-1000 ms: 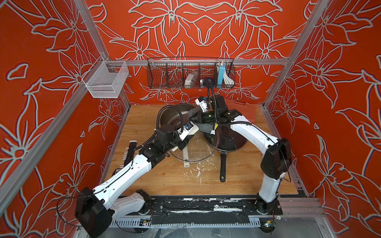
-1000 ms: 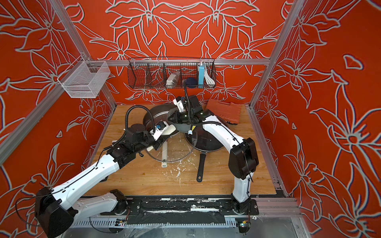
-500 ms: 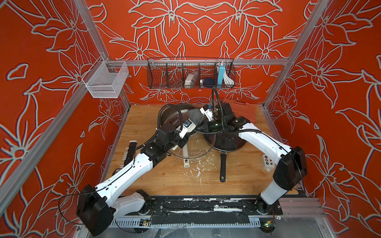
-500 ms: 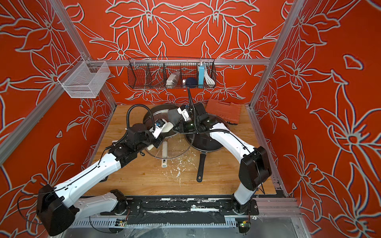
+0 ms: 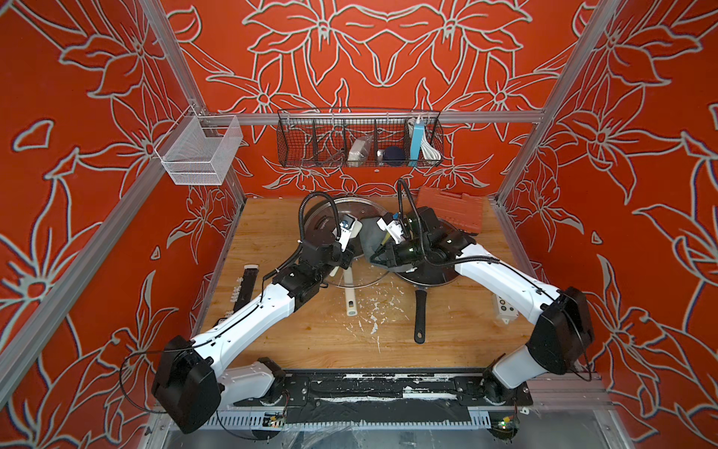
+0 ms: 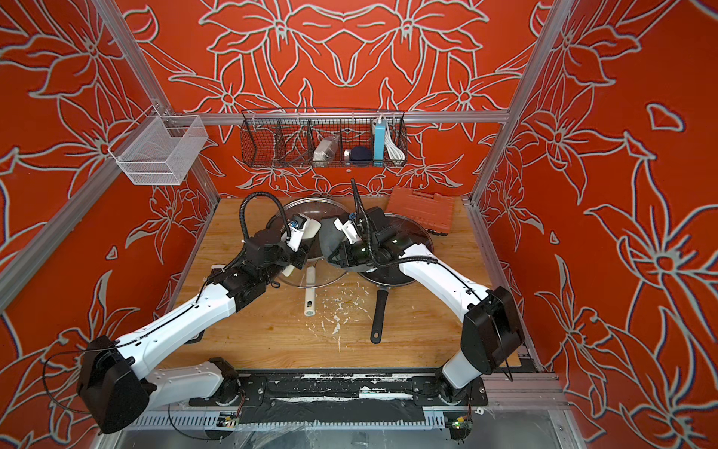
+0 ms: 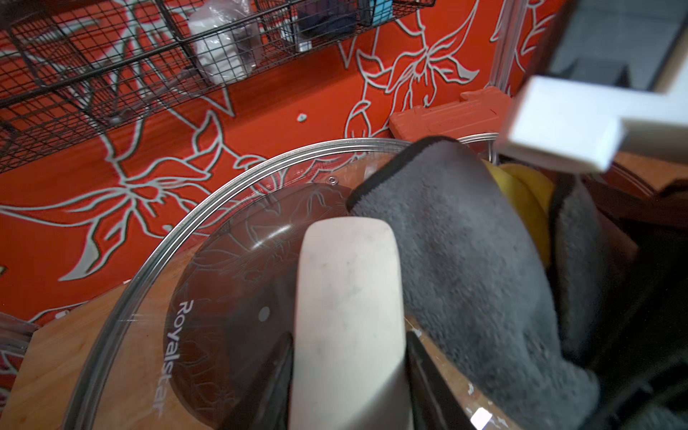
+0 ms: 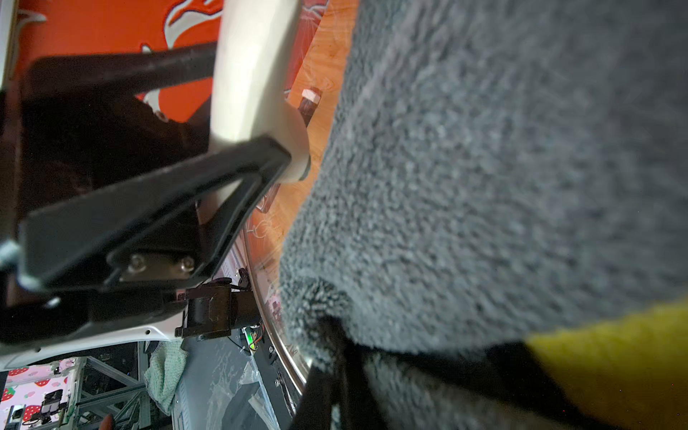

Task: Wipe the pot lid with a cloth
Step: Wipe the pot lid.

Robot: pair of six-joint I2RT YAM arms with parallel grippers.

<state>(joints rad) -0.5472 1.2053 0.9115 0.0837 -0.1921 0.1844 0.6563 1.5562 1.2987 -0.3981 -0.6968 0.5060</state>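
Note:
The pot lid (image 5: pixel 365 274) (image 6: pixel 324 274) is a clear glass disc with a metal rim, held tilted over the wooden table. My left gripper (image 7: pixel 350 372) (image 5: pixel 344 256) is shut on its cream-white bar handle (image 7: pixel 346 283) (image 5: pixel 351 303). The dark grey cloth (image 5: pixel 371 237) (image 6: pixel 328 239) (image 7: pixel 465 260) lies against the lid's glass beside the handle, with its yellow reverse showing. My right gripper (image 8: pixel 335 372) (image 5: pixel 379 254) is shut on a fold of the cloth (image 8: pixel 502 167). The lid's rim (image 8: pixel 268 309) runs just past that fold.
A black frying pan (image 5: pixel 427 274) with a long handle (image 5: pixel 420 318) sits under my right arm. Another glass lid (image 5: pixel 338 210) rests on a pan behind. A red-brown case (image 5: pixel 450 210), wire baskets (image 5: pixel 359 138) (image 5: pixel 198 149), two remotes (image 5: pixel 246 283) (image 5: pixel 505 309) and white scraps (image 5: pixel 373 311) are around.
My right arm has swung its elbow out to the right, and its gripper has drawn the cloth nearer across the lid. The left gripper keeps its hold on the handle, barely moving.

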